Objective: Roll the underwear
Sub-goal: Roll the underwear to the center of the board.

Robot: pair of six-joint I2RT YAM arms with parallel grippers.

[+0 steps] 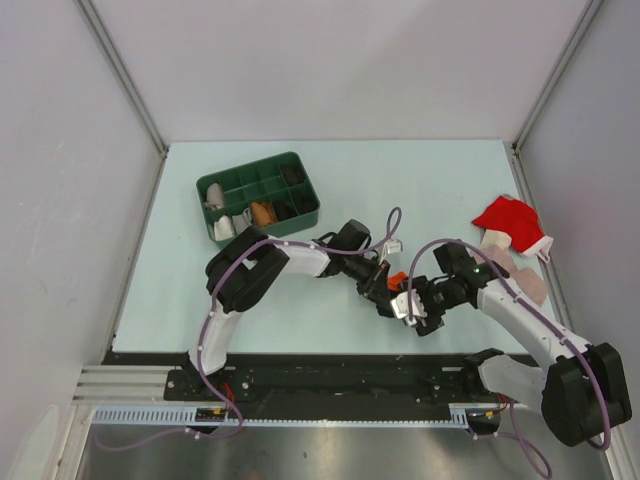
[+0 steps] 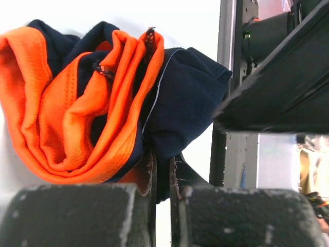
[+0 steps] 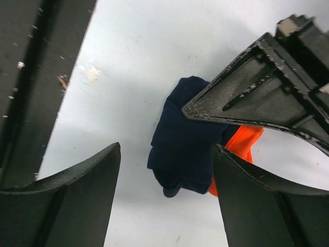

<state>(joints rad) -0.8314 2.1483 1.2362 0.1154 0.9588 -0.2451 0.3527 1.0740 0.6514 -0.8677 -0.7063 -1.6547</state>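
The underwear (image 2: 118, 98) is a bunched navy-blue bundle with orange folds, near the table's middle front (image 1: 396, 279). My left gripper (image 2: 162, 177) is shut on its navy edge; the fabric is pinched between the two fingers. In the top view the left gripper (image 1: 385, 290) meets the bundle from the left. My right gripper (image 3: 167, 170) is open, its fingers either side of the navy end of the underwear (image 3: 185, 144), not touching it. In the top view the right gripper (image 1: 412, 303) sits just right of the bundle, close to the left one.
A green compartment tray (image 1: 258, 196) with several small items stands at the back left. A red cloth (image 1: 510, 222) and a beige-pink cloth (image 1: 515, 265) lie at the right edge. The left gripper's finger (image 3: 257, 98) crosses the right wrist view.
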